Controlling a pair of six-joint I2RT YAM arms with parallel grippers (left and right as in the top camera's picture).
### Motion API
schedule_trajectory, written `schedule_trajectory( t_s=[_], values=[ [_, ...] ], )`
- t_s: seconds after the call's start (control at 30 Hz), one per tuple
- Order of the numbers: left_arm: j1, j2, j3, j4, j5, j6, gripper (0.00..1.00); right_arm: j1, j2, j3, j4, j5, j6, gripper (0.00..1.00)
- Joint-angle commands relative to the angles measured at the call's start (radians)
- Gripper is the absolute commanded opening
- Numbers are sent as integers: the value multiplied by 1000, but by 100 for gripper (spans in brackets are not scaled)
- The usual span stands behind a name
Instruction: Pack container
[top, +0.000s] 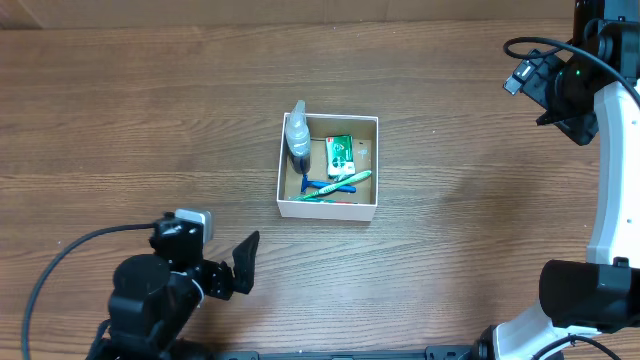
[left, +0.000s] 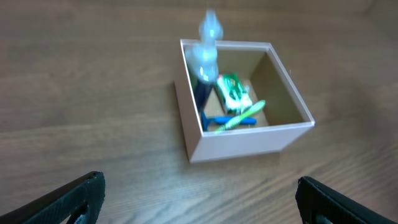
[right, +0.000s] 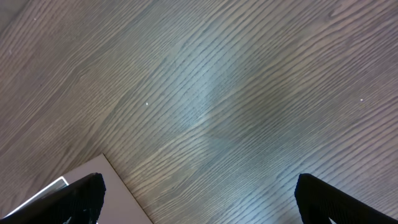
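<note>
The container (top: 328, 209), a shallow white box with a brown bottom, sits mid-table. Inside it are a clear bottle (top: 298, 135) leaning over the left wall, a green packet (top: 340, 155), a blue razor (top: 322, 186) and a green toothbrush (top: 345, 184). My left gripper (top: 240, 262) is open and empty, raised at the front left, well short of the box. The left wrist view shows the container (left: 249, 140), bottle (left: 205, 56), packet (left: 235, 92) and toothbrush (left: 239, 117) beyond the open jaws (left: 199, 202). My right gripper (top: 530, 80) is at the far right, open (right: 199, 199) over bare wood.
The table is brown wood grain. A flat white corner (right: 93, 186) shows at the lower left of the right wrist view; I cannot tell what it is. The right arm's white links (top: 610, 190) stand along the right edge.
</note>
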Motion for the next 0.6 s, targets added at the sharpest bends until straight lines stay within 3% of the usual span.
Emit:
schedule_trajectory(
  t_s=[0.0, 0.27, 0.57],
  values=[
    [4, -7, -76, 69, -5, 76, 100, -2, -9, 8, 3, -1, -3, 100],
    [4, -2, -246, 257, -44, 358, 100, -2, -9, 8, 2, -1, -3, 100],
    [7, -15, -444, 523, -55, 367, 100, -2, -9, 8, 3, -1, -3, 100]
  ],
)
